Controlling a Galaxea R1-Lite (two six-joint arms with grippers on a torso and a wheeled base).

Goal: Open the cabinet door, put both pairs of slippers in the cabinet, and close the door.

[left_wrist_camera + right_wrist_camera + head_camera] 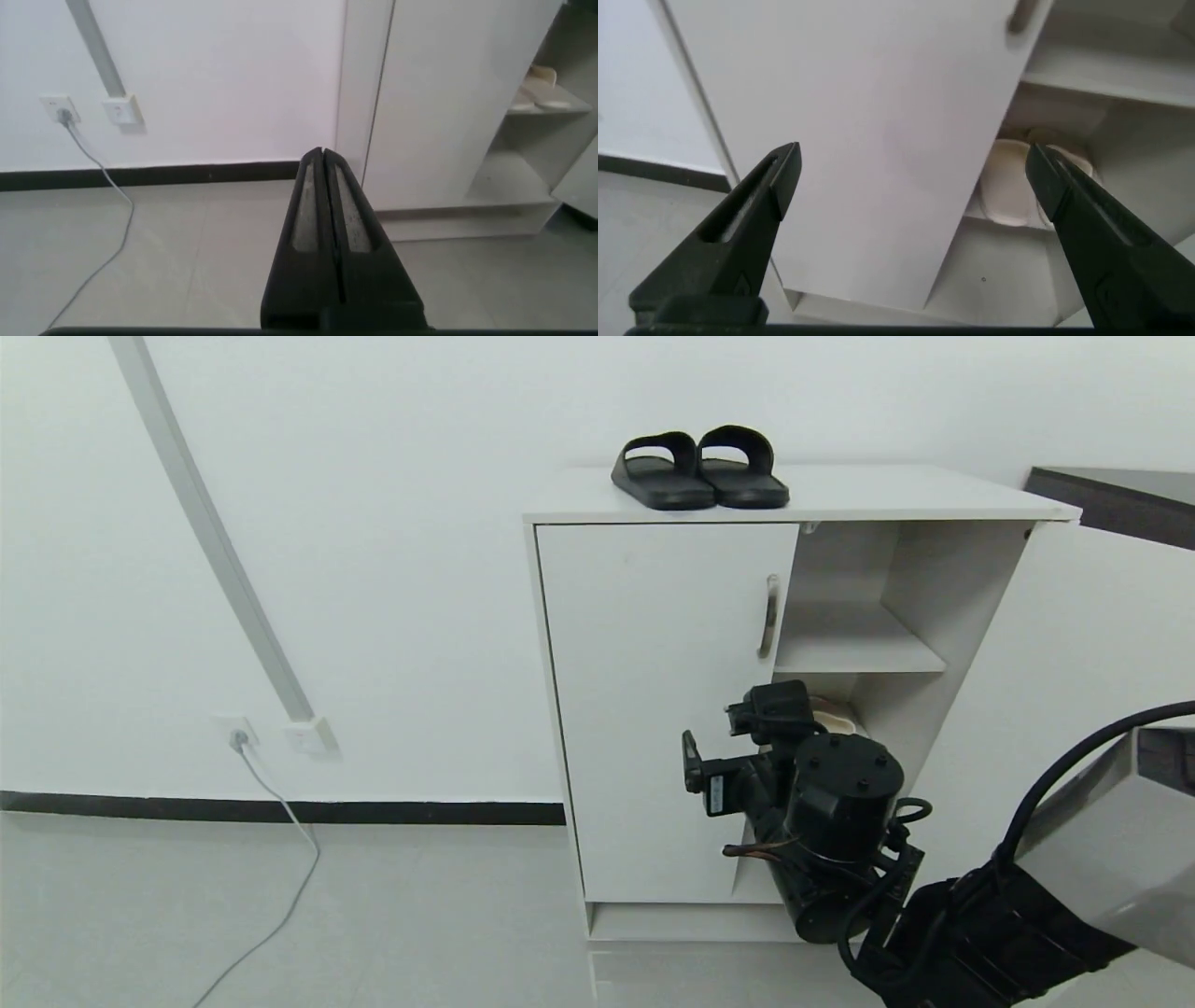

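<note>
A pair of black slippers (700,471) lies on top of the white cabinet (934,490). The cabinet's left door (653,709) is closed, with its handle (768,616) at the inner edge; the right door (1074,691) stands swung open. A cream pair of slippers (1013,182) (542,89) rests on the lower shelf inside, partly hidden in the head view (837,717) by my right arm. My right gripper (733,733) (910,163) is open and holds nothing, in front of the closed door's lower part beside the opening. My left gripper (322,154) is shut on nothing, low over the floor, left of the cabinet.
A wall socket with a plugged cable (241,739) trailing over the floor sits left of the cabinet, under a slanted grey conduit (215,532). A dark tabletop (1120,490) shows at the far right. The floor (280,915) left of the cabinet gives free room.
</note>
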